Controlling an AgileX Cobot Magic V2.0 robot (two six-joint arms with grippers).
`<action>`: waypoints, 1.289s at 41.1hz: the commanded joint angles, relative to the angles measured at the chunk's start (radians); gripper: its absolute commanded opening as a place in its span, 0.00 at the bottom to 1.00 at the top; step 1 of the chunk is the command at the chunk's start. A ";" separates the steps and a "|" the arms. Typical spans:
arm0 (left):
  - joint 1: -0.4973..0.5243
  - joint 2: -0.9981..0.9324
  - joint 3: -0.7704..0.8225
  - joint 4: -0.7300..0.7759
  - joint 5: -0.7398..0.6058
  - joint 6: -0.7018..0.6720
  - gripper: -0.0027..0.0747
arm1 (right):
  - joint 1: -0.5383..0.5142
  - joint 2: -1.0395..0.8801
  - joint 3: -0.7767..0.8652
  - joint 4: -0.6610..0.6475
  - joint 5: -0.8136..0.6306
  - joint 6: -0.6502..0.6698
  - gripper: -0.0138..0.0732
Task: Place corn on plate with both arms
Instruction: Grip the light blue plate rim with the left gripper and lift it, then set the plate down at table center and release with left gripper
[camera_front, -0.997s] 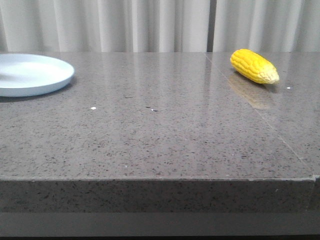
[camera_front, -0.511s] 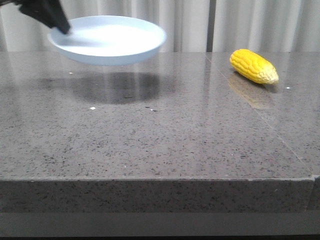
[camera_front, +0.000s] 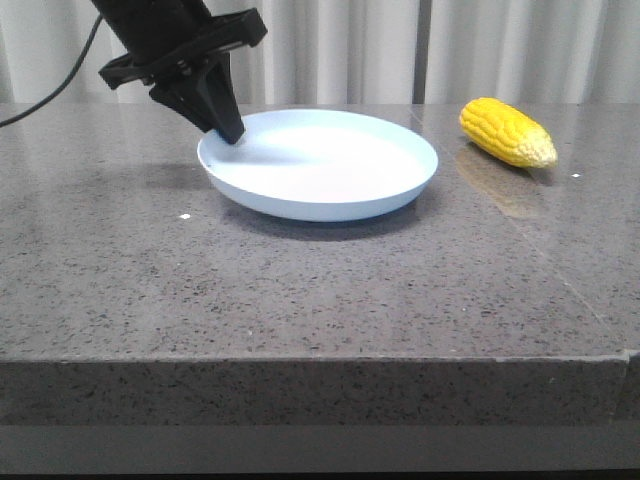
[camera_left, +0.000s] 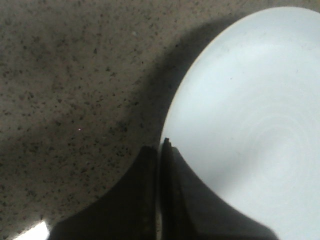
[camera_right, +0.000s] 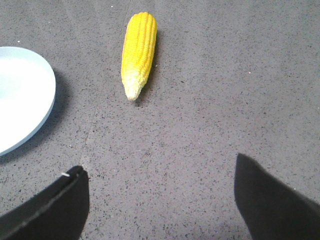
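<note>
The pale blue-white plate (camera_front: 330, 165) rests on the grey stone table, mid-table. My left gripper (camera_front: 228, 132) is shut on the plate's left rim; in the left wrist view the black jaws (camera_left: 160, 150) pinch the rim of the plate (camera_left: 250, 115). The yellow corn (camera_front: 507, 131) lies on the table at the back right, apart from the plate, paler tip pointing right. In the right wrist view the corn (camera_right: 138, 52) lies ahead of my open, empty right gripper (camera_right: 160, 172), with the plate's edge (camera_right: 25, 95) to one side. The right gripper does not show in the front view.
The speckled grey table (camera_front: 320, 280) has a seam running past the corn and a front edge near the camera. White curtains (camera_front: 330, 50) hang behind it. A black cable (camera_front: 50, 85) trails from the left arm.
The plate was at the far left a second ago, then lifted in the air by the left gripper; now it sits mid-table, nearer the corn. The corn has not moved.
</note>
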 joint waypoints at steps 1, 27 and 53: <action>-0.008 -0.053 -0.033 -0.015 -0.010 0.000 0.13 | -0.004 0.008 -0.027 0.007 -0.073 0.000 0.87; -0.099 -0.268 -0.030 0.191 0.119 -0.070 0.60 | -0.004 0.008 -0.027 0.007 -0.073 0.000 0.87; -0.294 -1.010 0.591 0.413 -0.118 -0.237 0.60 | -0.004 0.008 -0.027 0.007 -0.073 0.000 0.87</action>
